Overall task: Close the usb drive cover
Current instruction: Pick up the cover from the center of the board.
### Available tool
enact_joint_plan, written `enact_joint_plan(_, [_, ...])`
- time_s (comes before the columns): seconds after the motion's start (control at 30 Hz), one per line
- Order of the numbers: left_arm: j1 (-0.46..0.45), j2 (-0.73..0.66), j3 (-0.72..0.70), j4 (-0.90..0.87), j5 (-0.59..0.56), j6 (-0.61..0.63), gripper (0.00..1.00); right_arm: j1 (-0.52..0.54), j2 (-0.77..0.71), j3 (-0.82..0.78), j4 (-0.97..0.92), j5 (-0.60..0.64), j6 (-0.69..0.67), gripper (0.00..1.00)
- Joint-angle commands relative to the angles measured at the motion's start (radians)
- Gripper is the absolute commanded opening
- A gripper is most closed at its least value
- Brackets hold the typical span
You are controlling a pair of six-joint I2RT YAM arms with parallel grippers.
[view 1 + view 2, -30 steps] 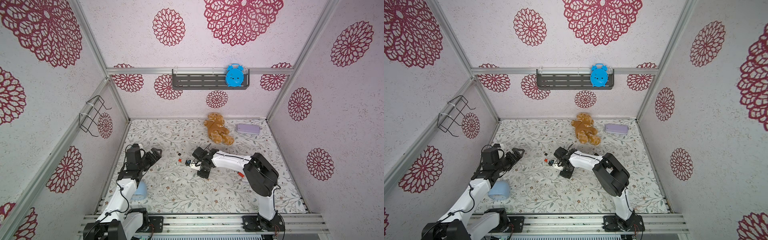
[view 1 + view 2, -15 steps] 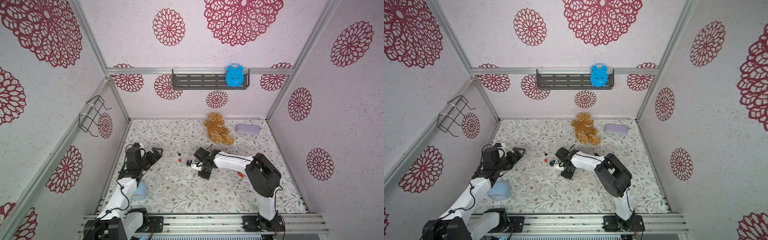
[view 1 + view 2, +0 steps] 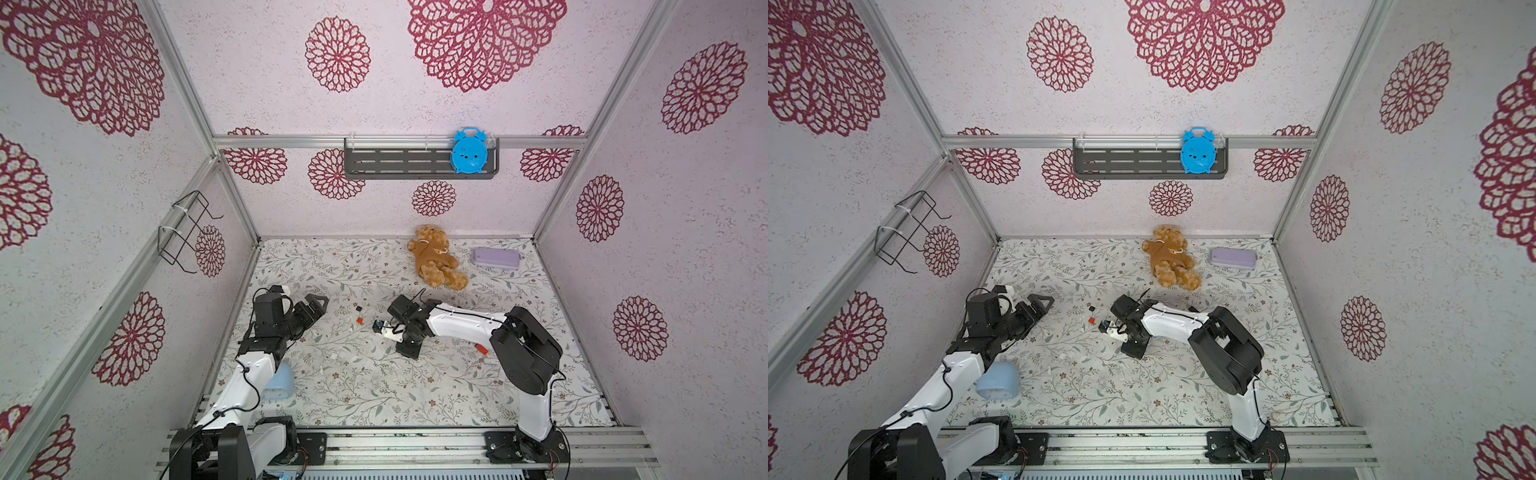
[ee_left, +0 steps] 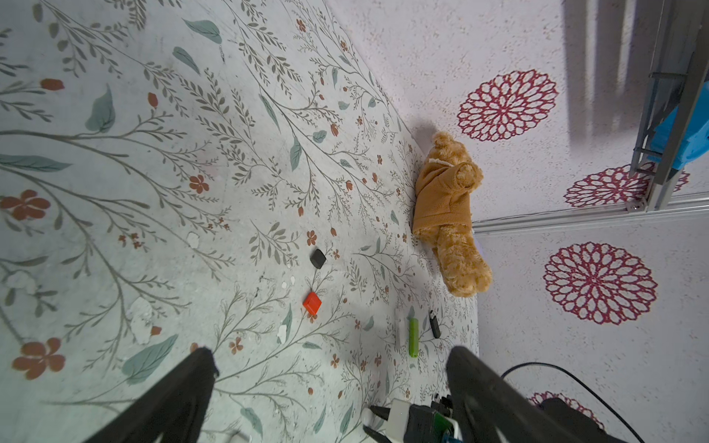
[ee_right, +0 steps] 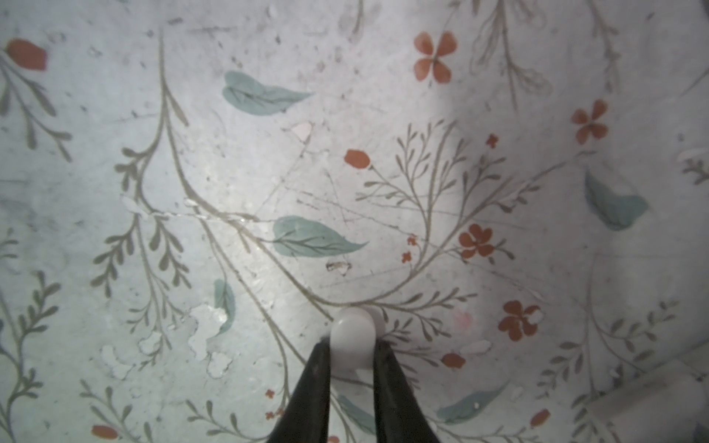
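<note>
My right gripper [image 5: 352,343] is shut on a small white rounded usb piece [image 5: 353,326], held low over the floral mat. I cannot tell whether that piece is the cover or the drive's end. In both top views the right gripper [image 3: 380,326] [image 3: 1106,328] sits mid-table. A black cap [image 4: 317,258] and a red cap [image 4: 312,303] lie loose just left of it. White [image 4: 401,328], green [image 4: 413,337] and black [image 4: 434,324] usb sticks lie side by side behind the right arm. My left gripper [image 4: 330,353] [image 3: 318,301] hangs open and empty at the left.
A brown teddy bear [image 3: 436,257] and a lilac case [image 3: 496,257] lie at the back. A red usb stick [image 3: 480,348] rests under the right arm. A pale blue cup [image 3: 998,380] lies by the left arm's base. A shelf with a blue clock [image 3: 469,150] hangs on the back wall.
The right gripper's fingers have drawn in slightly on the white piece. Both arms stay almost where they were.
</note>
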Motion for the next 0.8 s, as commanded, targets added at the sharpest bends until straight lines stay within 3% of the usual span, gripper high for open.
enact_joint_plan(0.0, [-0.019, 0.026, 0.017, 0.035, 0.051, 0.014, 1.00, -0.007, -0.044, -0.023, 0.018, 0.003, 0.029, 0.22])
enact_joint_plan(0.3, [-0.175, 0.178, 0.075, 0.147, 0.186, 0.028, 0.91, -0.021, -0.262, -0.099, 0.119, 0.020, 0.078, 0.21])
enact_joint_plan(0.53, [-0.315, 0.347, 0.169, 0.292, 0.375, 0.002, 0.75, -0.028, -0.433, -0.205, 0.247, 0.072, 0.115, 0.21])
enact_joint_plan(0.77, [-0.411, 0.422, 0.255, 0.306, 0.448, 0.036, 0.66, -0.029, -0.524, -0.240, 0.308, 0.074, 0.141, 0.22])
